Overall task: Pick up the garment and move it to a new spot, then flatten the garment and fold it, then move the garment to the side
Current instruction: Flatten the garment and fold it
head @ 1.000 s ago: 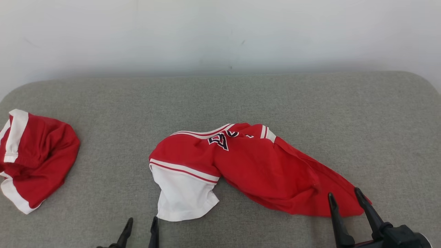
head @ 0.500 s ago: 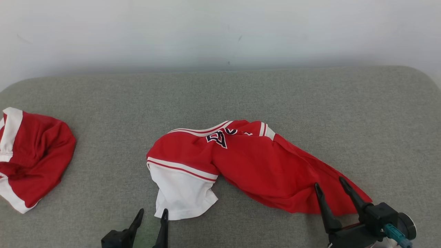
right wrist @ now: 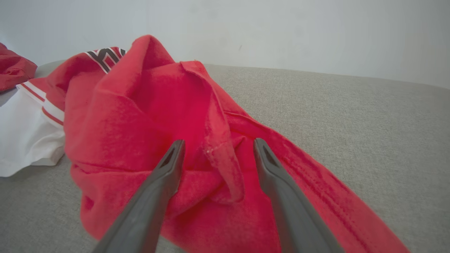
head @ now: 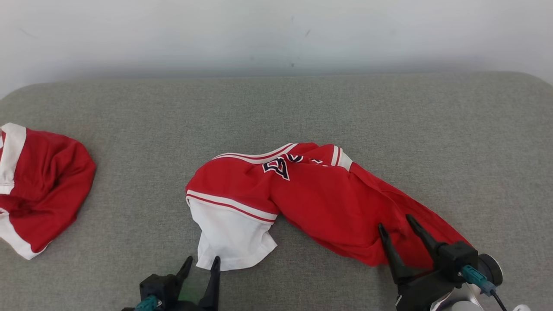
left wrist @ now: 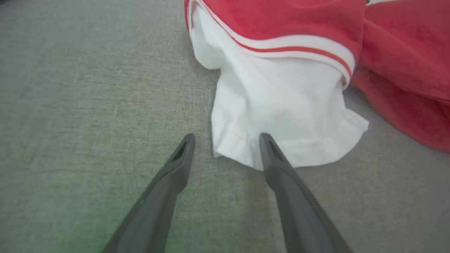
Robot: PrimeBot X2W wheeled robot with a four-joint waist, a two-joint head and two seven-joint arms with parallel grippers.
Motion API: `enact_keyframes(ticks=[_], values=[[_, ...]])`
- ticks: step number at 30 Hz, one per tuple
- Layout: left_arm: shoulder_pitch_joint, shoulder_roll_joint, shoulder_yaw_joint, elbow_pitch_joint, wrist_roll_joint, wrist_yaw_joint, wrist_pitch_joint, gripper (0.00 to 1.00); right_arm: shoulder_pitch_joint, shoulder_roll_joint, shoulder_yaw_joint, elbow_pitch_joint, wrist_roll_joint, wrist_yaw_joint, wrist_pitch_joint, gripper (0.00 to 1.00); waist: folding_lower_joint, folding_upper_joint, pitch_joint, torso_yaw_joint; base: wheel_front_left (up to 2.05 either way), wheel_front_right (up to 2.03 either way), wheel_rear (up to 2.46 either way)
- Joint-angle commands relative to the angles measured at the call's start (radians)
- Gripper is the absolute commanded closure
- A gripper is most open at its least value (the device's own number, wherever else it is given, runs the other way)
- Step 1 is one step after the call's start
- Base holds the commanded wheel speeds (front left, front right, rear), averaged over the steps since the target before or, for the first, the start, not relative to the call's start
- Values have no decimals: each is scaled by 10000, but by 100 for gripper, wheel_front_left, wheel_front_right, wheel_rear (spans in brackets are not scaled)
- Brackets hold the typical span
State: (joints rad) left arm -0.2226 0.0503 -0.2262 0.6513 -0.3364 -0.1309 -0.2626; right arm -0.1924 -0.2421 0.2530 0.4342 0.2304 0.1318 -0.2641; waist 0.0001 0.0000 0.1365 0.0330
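Note:
A crumpled red garment (head: pixel 319 194) with a white sleeve (head: pixel 229 237), white stripes and dark lettering lies in the middle of the grey cushion (head: pixel 276 112). My left gripper (head: pixel 202 264) stands open at the sleeve's near hem; in the left wrist view its right finger (left wrist: pixel 277 161) overlaps the white sleeve (left wrist: pixel 281 109) edge while the left one lies on bare cushion. My right gripper (head: pixel 395 225) is open over the red garment's right end; in the right wrist view a raised red fold (right wrist: pixel 221 147) sits between the tips of that gripper (right wrist: pixel 218 144).
A second bunched red and white garment (head: pixel 39 185) lies at the cushion's left edge, also seen as a red heap (right wrist: pixel 14 70) far left in the right wrist view. A pale wall (head: pixel 276 34) runs behind the cushion. Bare cushion stretches behind and to the right.
Both grippers have come further forward toward the garment, the left to the white hem, the right over the red end. The camera has tilted a little. The garment lies as before.

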Motion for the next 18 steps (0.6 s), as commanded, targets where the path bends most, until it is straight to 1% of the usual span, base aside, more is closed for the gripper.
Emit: enact_keyframes(ticks=[1, 5, 9, 12, 14, 18], values=[[-239, -1, -248, 260, -247, 8, -27, 100, -132, -59, 113, 23, 80, -24, -4, 100, -1, 0, -15, 61, 0, 0, 0], [-331, 0, -354, 426, -721, 7, -29, 100, -24, -103, 136, -117, 160, -24, -4, 100, -1, 0, -169, 92, 0, 0, 0], [12, 4, -45, 136, -960, 7, -29, 100, 486, -160, -148, -725, 322, -24, -2, 100, -1, 0, -449, 60, 0, 0, 0], [478, 94, 348, -702, -933, 7, -29, 100, 974, -382, -339, -1274, 602, -24, -6, 100, -1, 0, -617, 7, 0, 0, 0], [907, 165, 499, -1377, -877, 7, -29, 100, 1452, -455, -453, -1655, 1085, -24, -4, 100, -1, 0, -694, 6, 0, 0, 0], [1654, 453, 817, -2523, -731, 7, -29, 100, 2237, -892, -621, -2314, 1901, -24, -4, 100, -1, 0, -771, 5, 0, 0, 0]])
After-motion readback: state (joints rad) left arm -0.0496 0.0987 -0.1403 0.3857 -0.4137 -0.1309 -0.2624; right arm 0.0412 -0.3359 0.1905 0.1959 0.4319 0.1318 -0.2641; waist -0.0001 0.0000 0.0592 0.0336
